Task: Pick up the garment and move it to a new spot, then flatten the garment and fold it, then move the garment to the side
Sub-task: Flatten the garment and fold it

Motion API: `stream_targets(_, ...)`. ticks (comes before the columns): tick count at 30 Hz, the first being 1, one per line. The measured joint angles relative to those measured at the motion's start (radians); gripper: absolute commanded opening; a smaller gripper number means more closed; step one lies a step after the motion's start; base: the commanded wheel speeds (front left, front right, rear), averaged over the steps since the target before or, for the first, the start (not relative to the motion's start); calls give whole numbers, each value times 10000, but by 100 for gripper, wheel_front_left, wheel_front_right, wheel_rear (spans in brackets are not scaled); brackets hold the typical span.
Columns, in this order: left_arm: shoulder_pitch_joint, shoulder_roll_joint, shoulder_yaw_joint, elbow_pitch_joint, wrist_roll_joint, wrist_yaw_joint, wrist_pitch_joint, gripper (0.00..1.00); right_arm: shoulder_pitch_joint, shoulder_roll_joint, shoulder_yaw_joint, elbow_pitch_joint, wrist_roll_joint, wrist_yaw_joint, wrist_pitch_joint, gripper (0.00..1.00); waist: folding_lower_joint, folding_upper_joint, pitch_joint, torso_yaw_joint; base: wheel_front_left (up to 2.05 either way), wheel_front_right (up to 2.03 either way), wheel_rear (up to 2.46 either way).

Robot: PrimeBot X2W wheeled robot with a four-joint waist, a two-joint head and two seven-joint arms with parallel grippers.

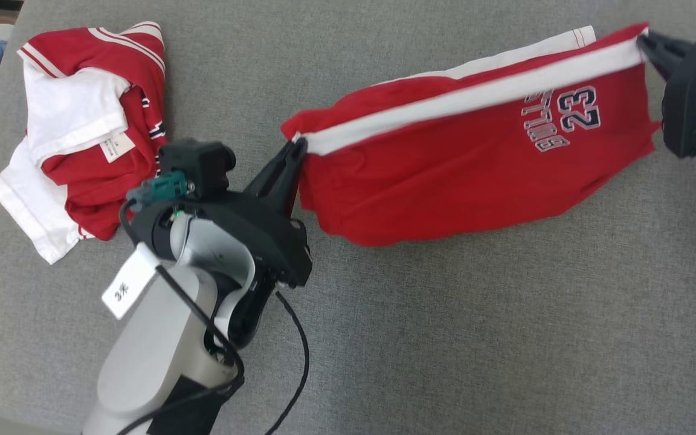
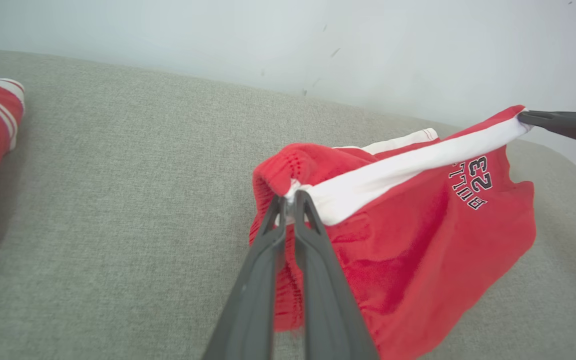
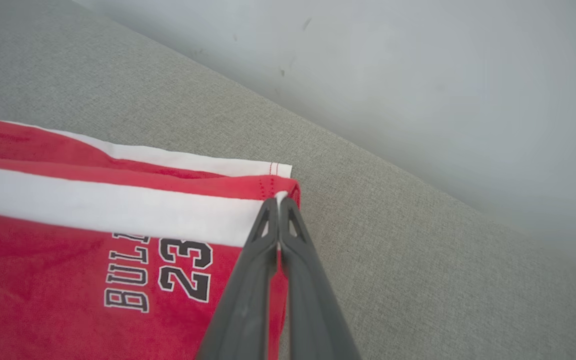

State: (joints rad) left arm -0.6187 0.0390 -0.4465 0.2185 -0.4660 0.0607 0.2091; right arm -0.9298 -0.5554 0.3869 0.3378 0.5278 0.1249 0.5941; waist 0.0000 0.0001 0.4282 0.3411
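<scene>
Above the grey cushion (image 1: pixel 444 338) we held the red shorts (image 1: pixel 444 181) stretched sideways, the cloth hanging below its white stripe (image 1: pixel 475 96), well apart from a crumpled red-and-white shirt (image 1: pixel 82 133) at the far left. Our left gripper (image 1: pixel 298 145) was clenched on the stripe's waistband end, our right gripper (image 1: pixel 643 41) pinched tight on its hem corner, fingertips touching cloth at both ends
</scene>
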Motion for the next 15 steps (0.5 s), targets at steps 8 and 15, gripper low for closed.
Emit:
stream_targets(8, -839, -61, -132, 650, -8, -82, 0, 0, -580, 203, -27, 604, -4, 0, -320, 0, 0, 0, 173, -2, 0, 0, 0)
stream_targets(15, -1299, -102, -184, 1392, -29, -42, -236, 100, -836, 499, 77, 1344, -19, 0, -867, 100, 1, 1, 396, 71, 0, 0, 0)
